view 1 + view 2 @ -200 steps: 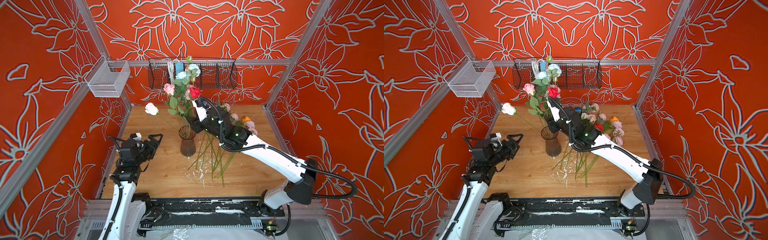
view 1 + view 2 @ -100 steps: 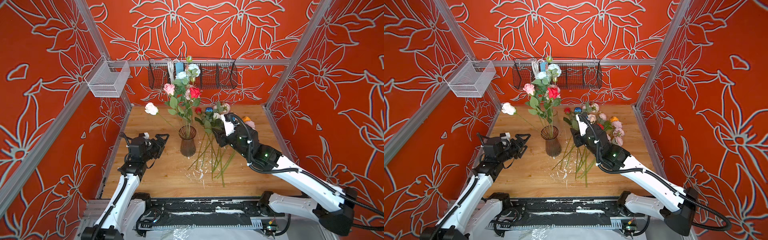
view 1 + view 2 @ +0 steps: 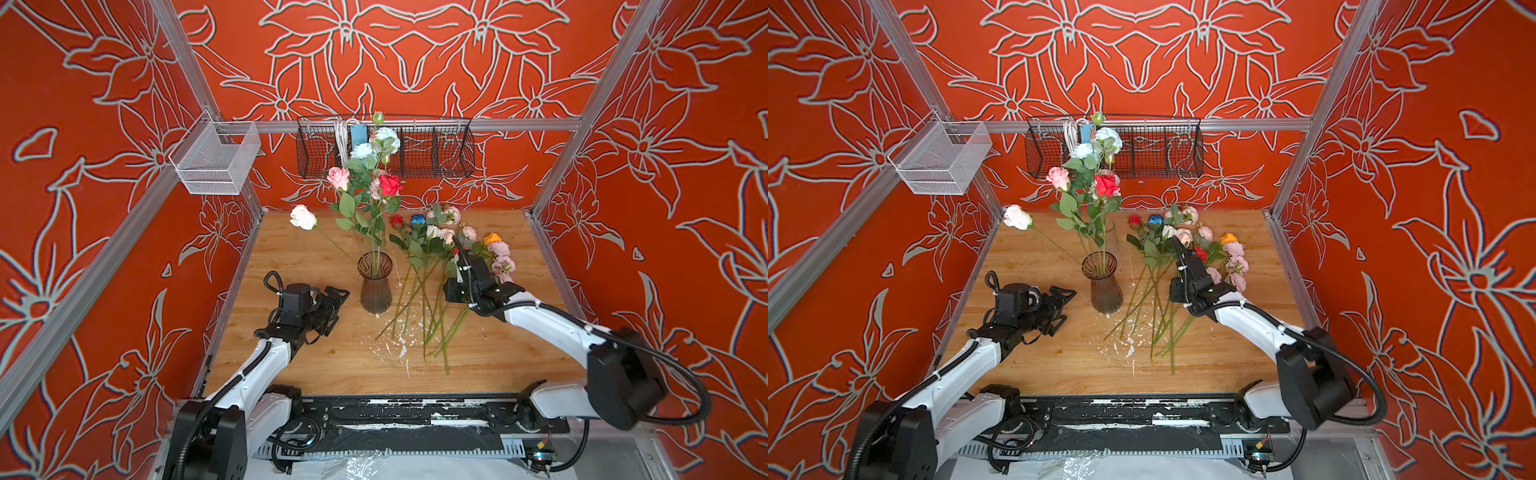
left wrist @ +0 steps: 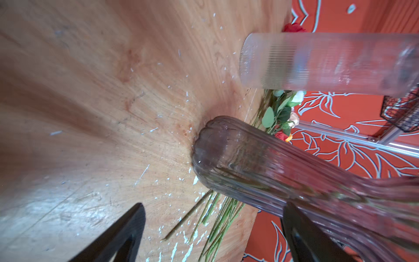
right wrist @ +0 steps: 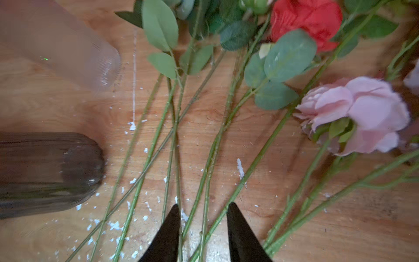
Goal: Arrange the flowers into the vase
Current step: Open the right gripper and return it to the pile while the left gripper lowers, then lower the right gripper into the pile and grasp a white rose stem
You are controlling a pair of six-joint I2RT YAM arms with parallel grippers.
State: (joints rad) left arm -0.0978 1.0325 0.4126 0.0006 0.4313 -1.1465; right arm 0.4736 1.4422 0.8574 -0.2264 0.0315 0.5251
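A dark ribbed glass vase (image 3: 375,286) (image 3: 1106,289) stands mid-table and holds several flowers: pink, red, pale blue, and a white rose (image 3: 303,217) leaning left. More flowers (image 3: 436,245) (image 3: 1158,249) lie loose on the wood to its right, stems toward the front. My left gripper (image 3: 338,297) (image 4: 213,215) is open just left of the vase (image 4: 249,163), near its base. My right gripper (image 3: 458,249) (image 5: 204,204) hovers over the loose green stems (image 5: 210,158). Its fingers stand a narrow gap apart, with stems showing below between them. A red rose (image 5: 308,20) and a pink one (image 5: 362,111) lie ahead of it.
A clear ribbed glass cylinder (image 4: 317,61) (image 5: 68,45) stands just behind the dark vase. A black wire basket (image 3: 436,149) hangs on the back wall and a white mesh basket (image 3: 216,162) on the left rail. White flecks (image 3: 399,349) dot the wooden table (image 3: 498,357).
My right arm drew back from the vase's bouquet, came down over the loose stems on the right, and its jaws narrowed. My left arm moved in toward the vase, still open.
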